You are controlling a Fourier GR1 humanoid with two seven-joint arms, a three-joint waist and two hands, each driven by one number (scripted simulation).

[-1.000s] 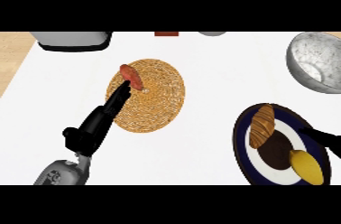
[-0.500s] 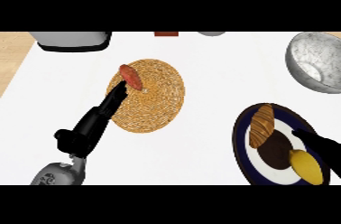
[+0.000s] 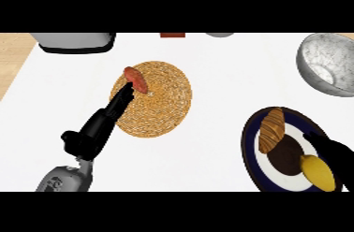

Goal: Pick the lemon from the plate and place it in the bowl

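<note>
A yellow lemon [image 3: 317,173] lies at the lower right of a dark blue plate [image 3: 250,150], beside a croissant [image 3: 272,128]. My right hand [image 3: 335,153] comes in from the right edge over the plate. It touches the lemon's upper right side with relaxed fingers that are not closed round it. The grey speckled bowl [image 3: 326,62] stands at the far right, above the plate. My left hand [image 3: 97,130] stretches diagonally up and to the right onto a woven mat [image 3: 155,99], fingertips next to a red sausage [image 3: 136,79].
A grey pot or appliance [image 3: 75,41] sits at the far left corner. Small objects [image 3: 173,34] line the far edge. A wooden surface [image 3: 14,62] borders the white counter on the left.
The right hand has edged a little further in over the plate toward the lemon. The left arm has shifted only slightly on the mat.
</note>
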